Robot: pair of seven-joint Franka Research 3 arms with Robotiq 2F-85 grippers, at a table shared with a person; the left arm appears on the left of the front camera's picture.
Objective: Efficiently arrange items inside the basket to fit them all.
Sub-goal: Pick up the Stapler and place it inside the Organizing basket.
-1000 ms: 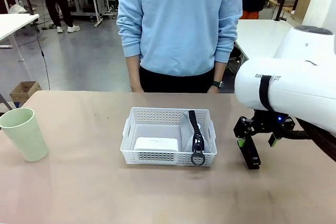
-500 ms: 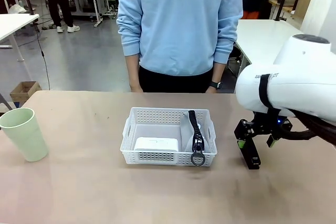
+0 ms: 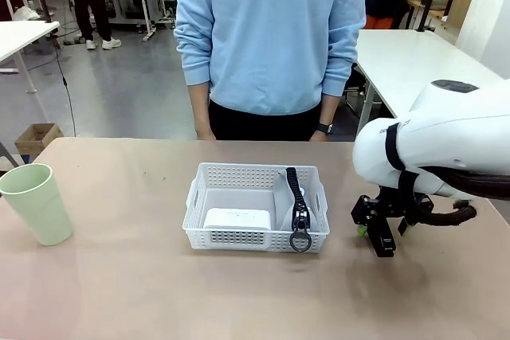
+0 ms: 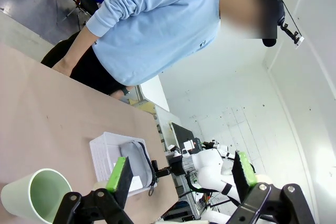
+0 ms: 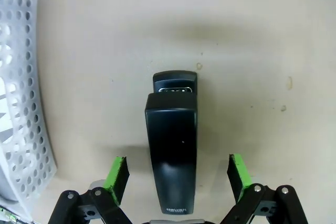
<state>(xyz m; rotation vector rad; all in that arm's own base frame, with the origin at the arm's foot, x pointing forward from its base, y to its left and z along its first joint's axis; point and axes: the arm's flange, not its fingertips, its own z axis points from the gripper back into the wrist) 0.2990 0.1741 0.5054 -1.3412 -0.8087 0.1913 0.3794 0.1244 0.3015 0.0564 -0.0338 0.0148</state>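
Note:
The white lattice basket (image 3: pixel 239 238) stands mid-table, holding a small white box (image 3: pixel 237 218) on its left and a grey oval case (image 3: pixel 296 206) with a black zipper on edge at its right. Far to the left, a pale green cup (image 3: pixel 36 203) stands upright on the table. Right of the basket lies a black stapler (image 3: pixel 386 244). My right gripper (image 3: pixel 382 232) hangs low over it, open. In the right wrist view the stapler (image 5: pixel 173 150) lies between the green pads (image 5: pixel 118 174), apart from both. My left gripper (image 4: pixel 182 163) is open, with the cup (image 4: pixel 34 195) and basket (image 4: pixel 105 153) beyond it.
A person in a light blue sweatshirt (image 3: pixel 271 37) stands at the far edge, hands down behind the table edge. The basket's wall (image 5: pixel 21 129) lies close to the left of the right gripper. Bare tabletop (image 3: pixel 143 292) runs between cup and basket and along the front.
My right arm has sunk and shifted slightly left, bringing its open gripper lower around the stapler. The basket, cup and person stay put.

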